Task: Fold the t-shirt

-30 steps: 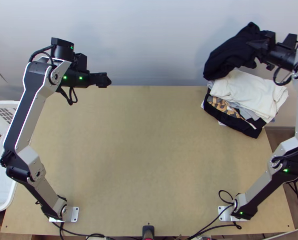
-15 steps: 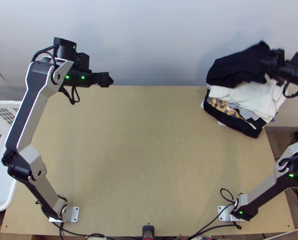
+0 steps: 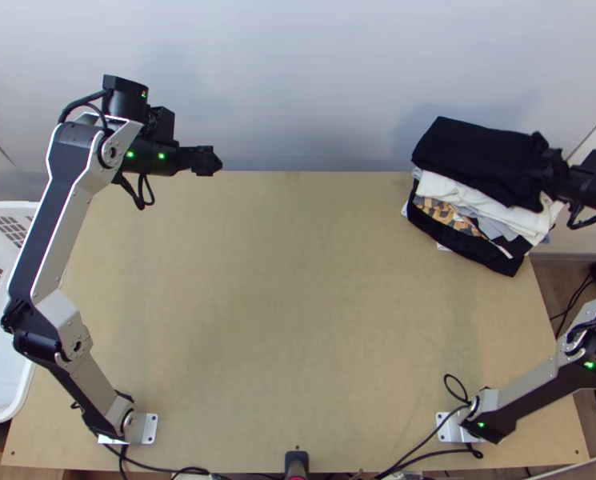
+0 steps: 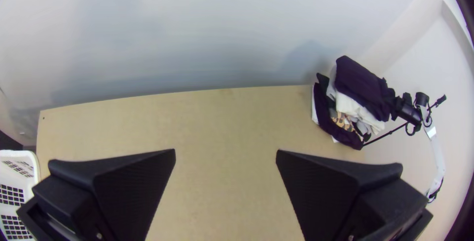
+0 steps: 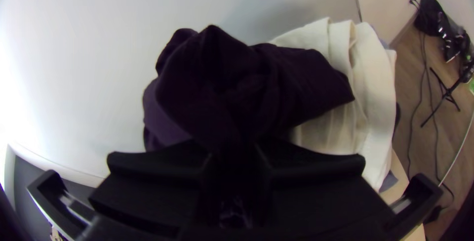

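Top view, upper left, at left gripper (image 3: 214, 162): spread wide | upper right, with right gripper (image 3: 547, 170): nearly closed, pinches black shirt (image 3: 475, 156) atop clothes pile (image 3: 498, 214)

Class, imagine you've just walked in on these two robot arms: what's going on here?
The right arm's tool grips one end of a black t-shirt, which lies folded on top of a stack of clothes with white cloth just beneath it. The stack sits at the far right corner of the wooden table. The left arm's tool is open and holds nothing, out by the table's far edge.
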